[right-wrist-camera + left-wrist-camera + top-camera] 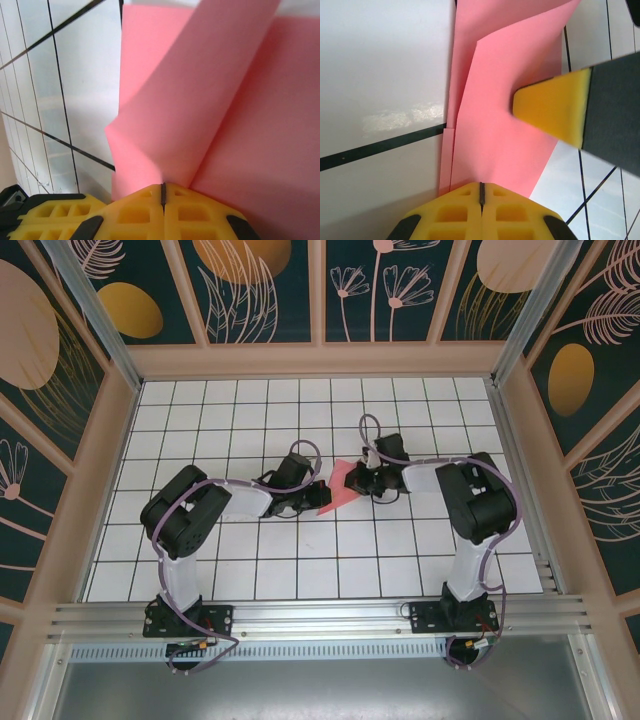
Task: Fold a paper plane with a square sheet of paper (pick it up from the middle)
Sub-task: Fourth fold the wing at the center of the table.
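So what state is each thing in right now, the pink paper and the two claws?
pink paper: partly folded, with creases and raised flaps, pinched from both sides.
left gripper: shut on the pink paper.
right gripper: shut on the pink paper.

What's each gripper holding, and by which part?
Both pinch the pink paper, opposite sides: left gripper at an edge, right gripper at a fold.
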Motion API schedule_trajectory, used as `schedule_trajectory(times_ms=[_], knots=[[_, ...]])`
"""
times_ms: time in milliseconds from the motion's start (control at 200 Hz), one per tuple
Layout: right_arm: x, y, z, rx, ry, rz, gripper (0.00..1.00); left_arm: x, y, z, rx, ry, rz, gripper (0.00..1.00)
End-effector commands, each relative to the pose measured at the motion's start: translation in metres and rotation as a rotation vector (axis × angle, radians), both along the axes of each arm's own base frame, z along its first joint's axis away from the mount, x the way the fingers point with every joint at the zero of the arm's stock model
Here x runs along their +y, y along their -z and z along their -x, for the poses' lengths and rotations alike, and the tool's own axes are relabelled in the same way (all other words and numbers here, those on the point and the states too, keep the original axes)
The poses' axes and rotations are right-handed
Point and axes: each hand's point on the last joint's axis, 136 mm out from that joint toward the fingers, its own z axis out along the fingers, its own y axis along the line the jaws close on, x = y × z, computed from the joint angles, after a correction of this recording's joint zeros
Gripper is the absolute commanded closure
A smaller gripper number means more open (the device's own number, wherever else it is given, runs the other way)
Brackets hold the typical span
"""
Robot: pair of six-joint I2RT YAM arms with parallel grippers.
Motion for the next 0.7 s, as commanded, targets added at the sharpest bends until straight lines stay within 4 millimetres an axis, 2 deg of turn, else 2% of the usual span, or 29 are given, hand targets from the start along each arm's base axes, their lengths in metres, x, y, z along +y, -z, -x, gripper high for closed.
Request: schedule_trajectory(times_ms=[0, 95, 205, 300, 400, 460, 560, 696], knots=[[-0.027, 0.012, -0.029, -0.032, 0.059, 0.078, 0.94, 0.045, 0.053, 0.029, 0.144, -0.047, -0.196, 1.0], [-0.033, 0.006, -0.044, -0.056, 0.074, 0.083, 0.94, 0.044, 0.052, 0.029, 0.139, -0.048, -0.193, 1.0], [-0.032, -0.014, -0.057, -0.102, 0.073, 0.072, 0.94, 0.043, 0.05, 0.027, 0.134, -0.047, -0.19, 1.0], [-0.021, -0.036, -0.053, -0.149, 0.035, 0.013, 0.93, 0.043, 0.051, 0.027, 0.136, -0.049, -0.19, 1.0], [-0.006, -0.048, -0.036, -0.178, -0.017, -0.028, 0.93, 0.043, 0.051, 0.026, 0.133, -0.053, -0.192, 1.0], [0.003, -0.047, -0.023, -0.174, -0.046, -0.035, 0.92, 0.043, 0.051, 0.026, 0.134, -0.053, -0.194, 1.0], [0.017, -0.035, -0.004, -0.14, -0.092, -0.027, 0.93, 0.044, 0.051, 0.026, 0.134, -0.055, -0.198, 1.0], [0.023, -0.016, 0.003, -0.09, -0.117, -0.016, 0.93, 0.044, 0.052, 0.026, 0.135, -0.054, -0.202, 1.0]])
